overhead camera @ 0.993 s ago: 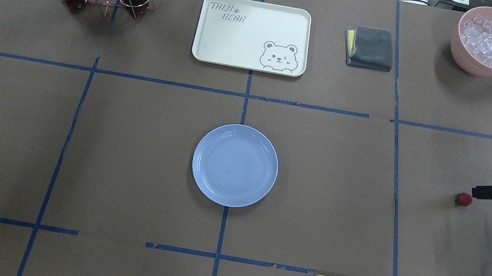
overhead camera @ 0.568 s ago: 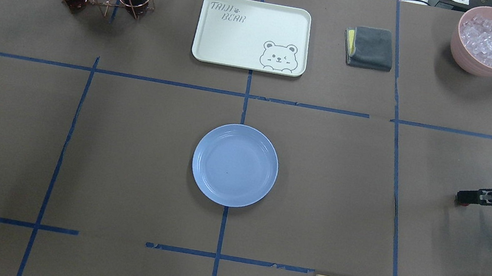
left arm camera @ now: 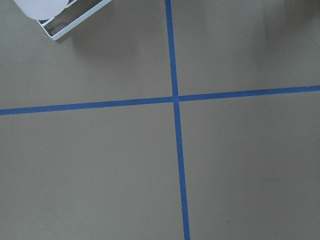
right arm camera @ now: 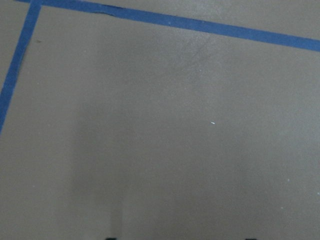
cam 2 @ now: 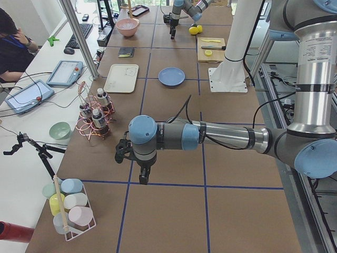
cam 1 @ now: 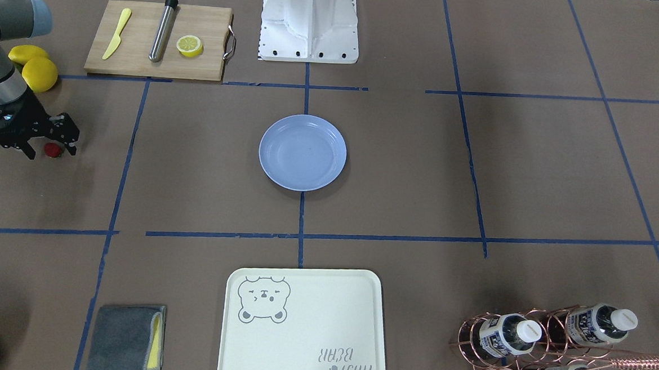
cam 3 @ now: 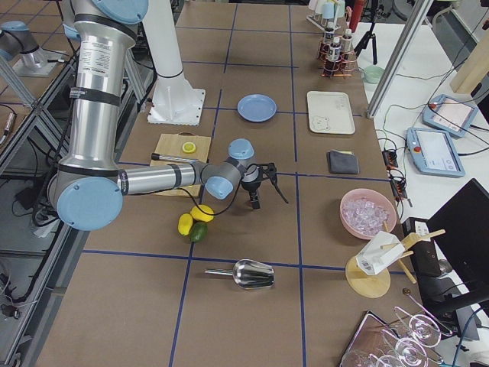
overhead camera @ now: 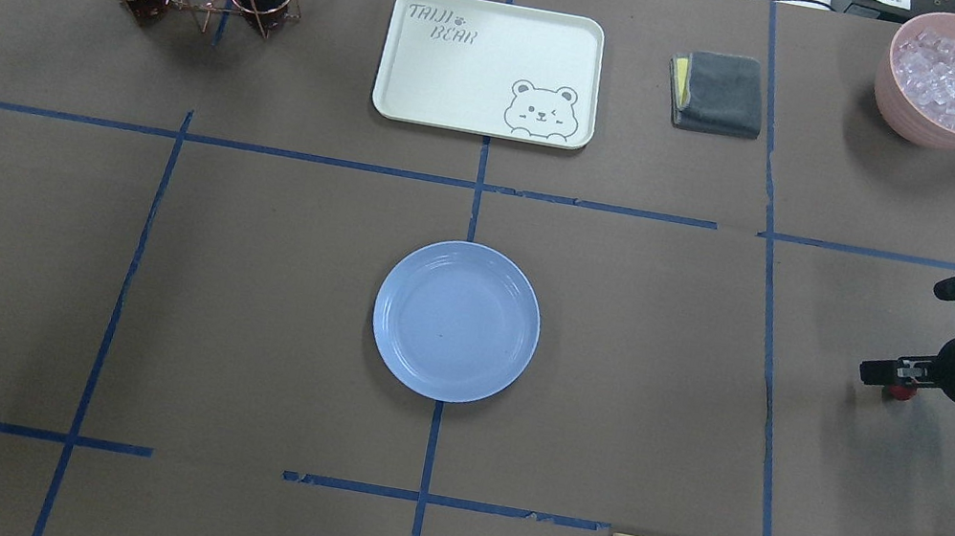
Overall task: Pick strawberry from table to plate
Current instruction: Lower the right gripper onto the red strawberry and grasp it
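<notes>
One strawberry (cam 1: 53,149) lies between the right gripper's (cam 1: 50,151) parted jaws.

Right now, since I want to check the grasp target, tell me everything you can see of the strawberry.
The strawberry is a tiny dark-red berry; its cap is too small to make out. It lies on the brown paper table, well away from the plate, between the spread fingers of the right gripper. Whether they touch it I cannot tell. In the overhead view the gripper hides most of it.
</notes>
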Available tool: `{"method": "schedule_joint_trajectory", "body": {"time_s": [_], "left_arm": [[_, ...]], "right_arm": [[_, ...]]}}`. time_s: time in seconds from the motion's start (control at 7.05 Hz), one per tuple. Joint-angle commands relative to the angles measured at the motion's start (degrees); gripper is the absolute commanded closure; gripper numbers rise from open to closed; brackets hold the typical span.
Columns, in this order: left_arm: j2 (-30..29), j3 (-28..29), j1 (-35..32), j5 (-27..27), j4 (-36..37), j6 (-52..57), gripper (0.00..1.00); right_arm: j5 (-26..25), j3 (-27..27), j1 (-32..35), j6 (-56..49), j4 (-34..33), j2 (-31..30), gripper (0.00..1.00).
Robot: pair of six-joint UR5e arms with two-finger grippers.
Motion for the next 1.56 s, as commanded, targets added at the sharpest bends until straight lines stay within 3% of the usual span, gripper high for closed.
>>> {"method": "schedule_joint_trajectory", "body": {"time_s": [0.0,0.43,0.57,0.71,0.85,1.14,1.42], "left_arm": [[0.0,0.1,0.0,0.0,-0.1,0.0,0.00],[0.0,0.1,0.0,-0.1,-0.1,0.0,0.00],[0.0,0.1,0.1,0.0,-0.2,0.0,0.00],[0.1,0.1,0.1,-0.1,-0.2,0.0,0.00],[0.1,0.1,0.0,-0.2,-0.2,0.0,0.00],[0.1,0.0,0.1,-0.2,-0.2,0.0,0.00],[-0.1,0.0,0.2,-0.1,0.0,0.2,0.00]], "right_arm": [[0.1,0.0,0.0,-0.1,0.0,-0.2,0.12],[0.1,0.0,0.0,-0.4,0.0,-1.0,0.16],[0.1,0.0,0.0,-0.5,-0.1,-1.1,0.42],[0.1,0.0,0.0,-0.6,-0.1,-1.1,0.88],[0.1,0.1,0.0,-0.6,-0.1,-1.0,1.00],[0.4,1.5,0.0,0.1,-0.1,-0.9,1.00],[1.4,8.6,-0.2,0.8,-4.9,0.2,1.00]]}}
